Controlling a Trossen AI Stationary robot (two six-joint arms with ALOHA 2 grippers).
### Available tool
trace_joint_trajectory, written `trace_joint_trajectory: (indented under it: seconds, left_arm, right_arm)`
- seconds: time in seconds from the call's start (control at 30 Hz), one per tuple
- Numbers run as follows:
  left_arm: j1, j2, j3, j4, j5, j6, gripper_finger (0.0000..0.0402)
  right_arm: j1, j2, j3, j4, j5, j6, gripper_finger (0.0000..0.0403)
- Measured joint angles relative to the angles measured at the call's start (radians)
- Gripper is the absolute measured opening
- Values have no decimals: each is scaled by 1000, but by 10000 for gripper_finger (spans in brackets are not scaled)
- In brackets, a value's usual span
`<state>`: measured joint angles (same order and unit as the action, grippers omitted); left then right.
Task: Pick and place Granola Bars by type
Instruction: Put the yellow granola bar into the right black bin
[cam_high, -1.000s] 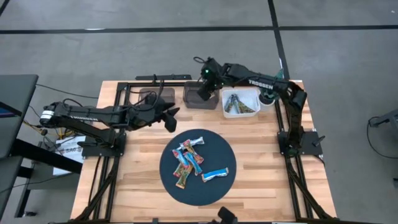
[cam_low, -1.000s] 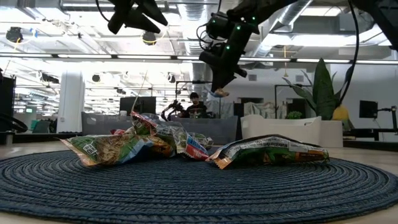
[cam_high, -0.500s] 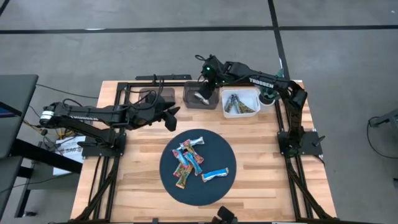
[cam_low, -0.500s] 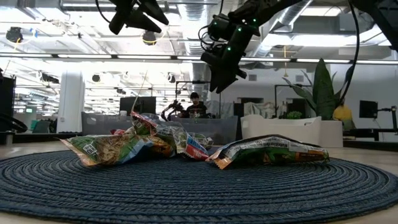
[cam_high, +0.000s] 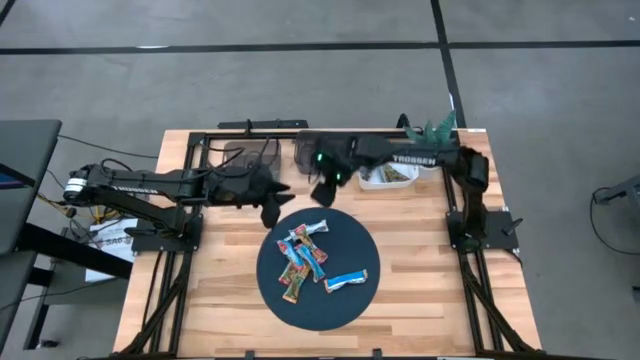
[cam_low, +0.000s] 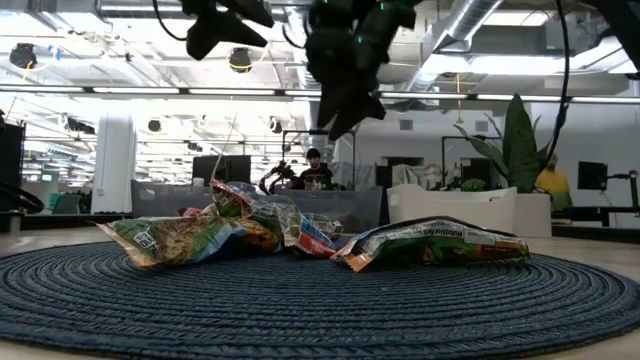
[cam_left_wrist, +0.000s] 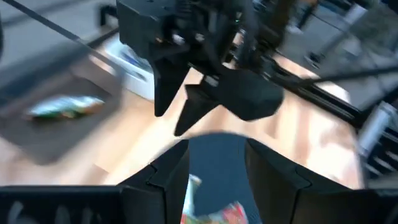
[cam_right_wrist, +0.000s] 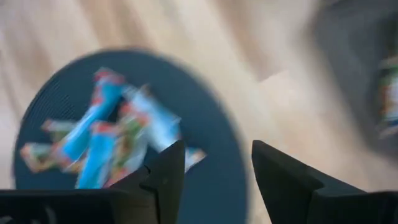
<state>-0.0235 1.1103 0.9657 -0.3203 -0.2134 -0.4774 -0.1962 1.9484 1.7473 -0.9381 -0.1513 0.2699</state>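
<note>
we see a wooden table (cam_high: 420, 270) with a round dark woven mat (cam_high: 345, 255) laid near its front middle, seemingly as the staging spot for the unsorted bars. along the far edge sit the bins: a dark bin (cam_high: 303, 150) partly under the right arm, a white bin (cam_high: 392, 177) beside it with bars already inside, and another dark one further left that is mostly covered. we judge each bin stands for one type, so the sorting is part done.

the two dark arms reach in from opposite sides and nearly meet above the far rim of the mat. the right gripper (cam_high: 324, 190) hangs just over that rim, its fingers spread apart and empty in its wrist view, pointed down at the pile as if lining up for a fresh pick. the left gripper (cam_high: 268, 208) hovers close beside it, also parted with nothing between the fingers; we take it to be waiting its turn.

the granola bars (cam_high: 303, 255) lie on the mat: a loose overlapping heap of blue-white, green-brown and red-orange wrappers left of centre, and a single blue-white bar (cam_high: 345, 281) apart from them toward the front right. that lone bar looks the easiest grasp; the heaped ones overlap and may drag a neighbour.
</note>
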Motion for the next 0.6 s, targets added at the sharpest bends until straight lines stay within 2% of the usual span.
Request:
trace_joint_trajectory:
  seconds: [0.2,0.43,0.6]
  left_arm:
    - [-5,0,0,-104,155,-2,146]
    - [-39,0,0,-171,177,21,146]
    - [-46,0,0,-169,192,33,146]
  right_arm:
    - [175,0,-51,-30,60,57,172]
    - [336,0,-169,-58,74,181,171]
    - [444,0,-202,-81,71,132,173]
